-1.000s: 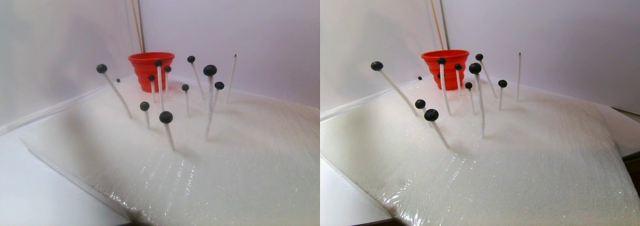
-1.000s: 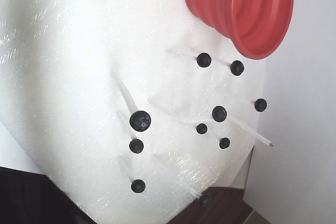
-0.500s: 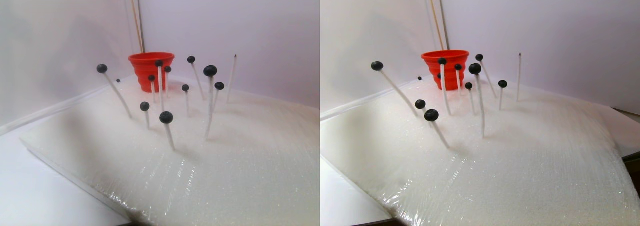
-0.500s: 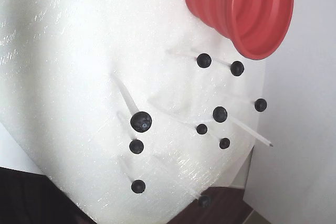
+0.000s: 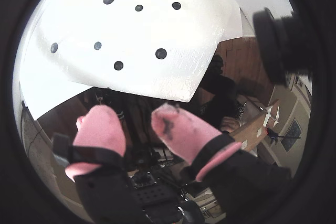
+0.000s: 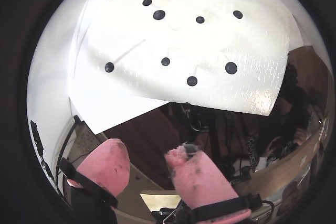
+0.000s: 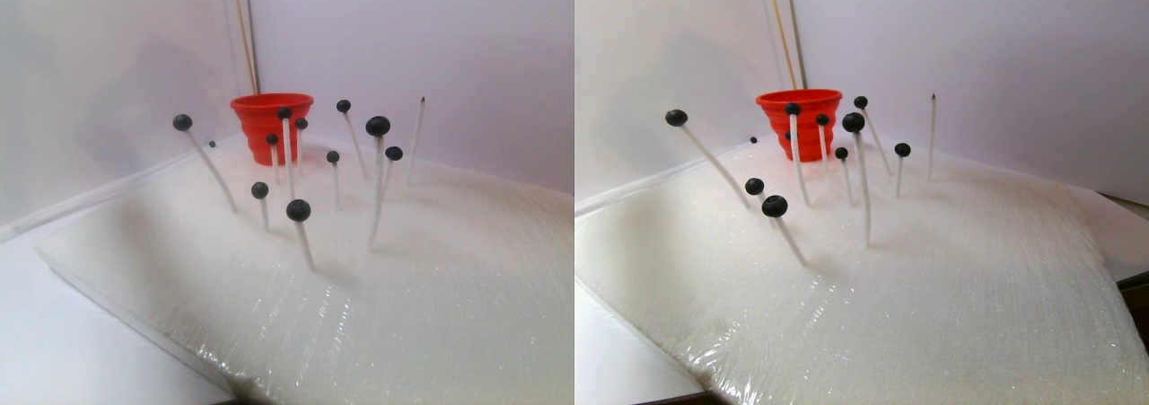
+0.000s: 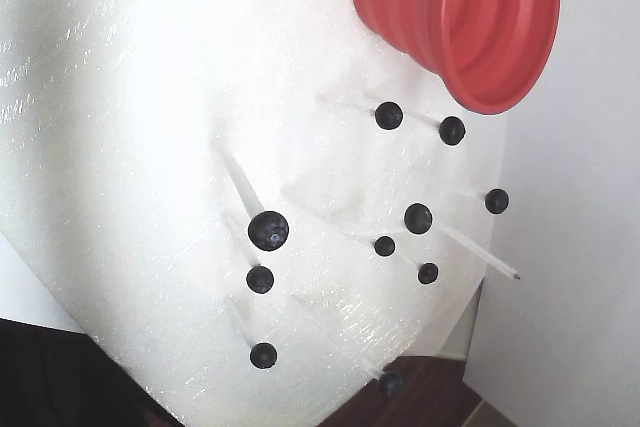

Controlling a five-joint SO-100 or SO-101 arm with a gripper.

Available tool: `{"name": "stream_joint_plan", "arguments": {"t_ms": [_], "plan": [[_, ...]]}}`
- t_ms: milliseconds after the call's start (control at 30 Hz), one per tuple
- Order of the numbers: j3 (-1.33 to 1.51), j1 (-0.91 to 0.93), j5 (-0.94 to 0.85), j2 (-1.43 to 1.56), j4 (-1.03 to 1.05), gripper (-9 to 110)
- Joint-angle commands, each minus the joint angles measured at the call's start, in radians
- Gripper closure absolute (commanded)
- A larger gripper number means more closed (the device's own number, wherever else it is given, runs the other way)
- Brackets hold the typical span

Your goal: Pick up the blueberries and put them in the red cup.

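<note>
In both wrist views, nearest the camera, the pincer [image 5: 134,121] shows two fingers in pink padding [image 6: 107,163], standing apart with nothing between them. It hangs off the near edge of a white foam slab [image 6: 157,87], over dark clutter below, well apart from the berries.

The foam slab [image 7: 431,297] is wrapped in shiny clear film and lies on a white bench [image 7: 54,351]. Thin white sticks [image 7: 303,242] stand in it, most tipped with one of the blueberries [image 7: 298,210], like pins in a cushion. The nearest berries in the stereo pair view sit toward the slab's front left; a larger berry [image 7: 378,126] tops a tall stick behind them. One stick [image 7: 416,140] stands bare, its point uncovered.

In the fixed view, the largest berry [image 8: 268,230] is near the slab's middle, with smaller ones scattered around it.

Farthest back, at the slab's far edge near the corner of the white walls [image 7: 431,55], stands the red cup [image 7: 272,125], upright, ribbed, its wide rim open. In the fixed view the cup [image 8: 470,22] fills the top right corner, with two berries just beside it.
</note>
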Motion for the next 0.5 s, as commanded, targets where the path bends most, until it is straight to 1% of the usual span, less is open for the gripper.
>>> {"name": "stream_joint_plan", "arguments": {"t_ms": [0,467], "plan": [[-0.017,0.011,-0.025,-0.018,-0.034,87],[0.028,0.032,-0.101,-0.063,-0.107,86]]}}
